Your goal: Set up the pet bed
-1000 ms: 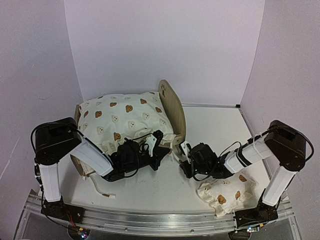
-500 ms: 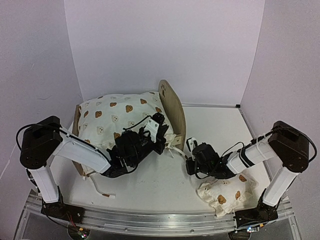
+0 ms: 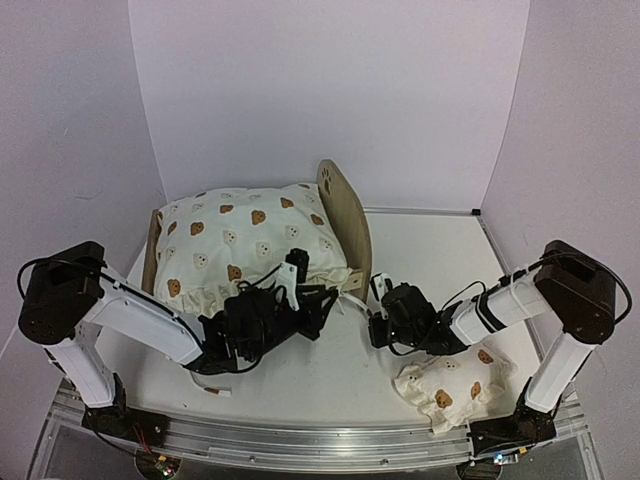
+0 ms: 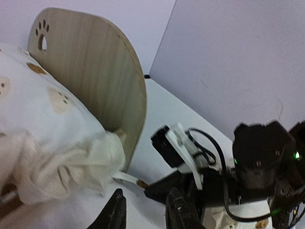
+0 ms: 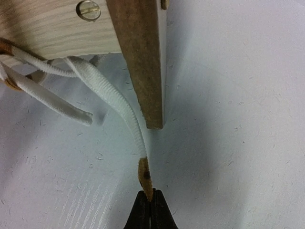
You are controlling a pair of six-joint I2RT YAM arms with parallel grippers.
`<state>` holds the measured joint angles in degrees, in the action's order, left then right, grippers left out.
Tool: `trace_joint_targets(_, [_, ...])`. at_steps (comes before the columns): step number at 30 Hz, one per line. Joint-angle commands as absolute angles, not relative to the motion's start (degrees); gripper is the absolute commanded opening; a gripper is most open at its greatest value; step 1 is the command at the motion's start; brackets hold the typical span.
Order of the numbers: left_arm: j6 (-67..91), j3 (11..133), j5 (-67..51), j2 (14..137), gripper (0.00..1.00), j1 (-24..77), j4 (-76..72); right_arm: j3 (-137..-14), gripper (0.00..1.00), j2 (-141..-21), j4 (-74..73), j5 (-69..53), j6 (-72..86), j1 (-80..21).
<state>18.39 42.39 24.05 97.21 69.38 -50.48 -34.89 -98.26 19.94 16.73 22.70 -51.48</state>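
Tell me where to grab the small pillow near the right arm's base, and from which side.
The pillow lies flat and limp on the table, so pinch its left corner, coming down from above on that side; the right arm crowds its far and right sides. The right gripper is shut on the tip of a tie, so it would likely have to let go first.

Bed (image 3: 345, 215) toward table's (image 3: 430, 250) back-left corner, cushion (image 3: 245, 240) on it, pillow (image 3: 452, 385) near front-right corner, tie (image 5: 119, 109) trailing onto table from bed's right end, right gripper (image 5: 149, 204) at tie's tip, between bed and pillow
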Motion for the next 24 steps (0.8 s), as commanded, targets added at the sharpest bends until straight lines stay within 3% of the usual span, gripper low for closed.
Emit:
trace_joint_targets(1, [34.4, 41.6, 26.2, 100.2, 0.37, 71.0, -49.9, -36.3, 0.0, -97.5, 21.5, 17.0, 21.0, -51.6])
trace_joint_targets(2, [34.1, 41.7, 26.4, 100.8, 0.38, 70.9, -49.9, -36.6, 0.0, -97.6, 21.3, 17.1, 20.3, -51.6])
trace_joint_targets(3, [32.8, 42.1, 26.7, 101.3, 0.37, 70.8, -50.0, -36.9, 0.09, -97.5, 20.7, 17.1, 19.8, -51.6])
trace_joint_targets(5, [31.0, 41.7, 27.8, 101.5, 0.37, 70.8, -50.0, -36.9, 0.39, -96.4, 20.2, 15.2, 17.0, -51.6])
trace_joint_targets(6, [30.6, 41.1, 29.1, 101.1, 0.37, 70.8, -50.0, -37.0, 0.48, -95.4, 19.7, 14.1, 15.3, -51.6])
trace_joint_targets(11, [26.3, 35.5, 32.1, 94.5, 0.38, 70.8, -50.0, -36.6, 0.69, -89.0, 20.9, 1.2, 2.2, -51.6])
trace_joint_targets(17, [25.5, 29.2, 32.4, 86.6, 0.38, 70.8, -49.8, -41.2, 0.76, -94.4, 29.2, -6.7, -5.0, -51.6])
trace_joint_targets(20, [25.2, 27.7, 30.9, 83.8, 0.38, 70.8, -49.8, -44.2, 0.72, -98.7, 31.5, -0.3, -2.1, -51.6])
trace_joint_targets(24, [25.1, 26.9, 28.7, 81.5, 0.37, 70.9, -49.8, -43.3, 0.58, -99.2, 36.2, 5.2, 0.5, -51.5])
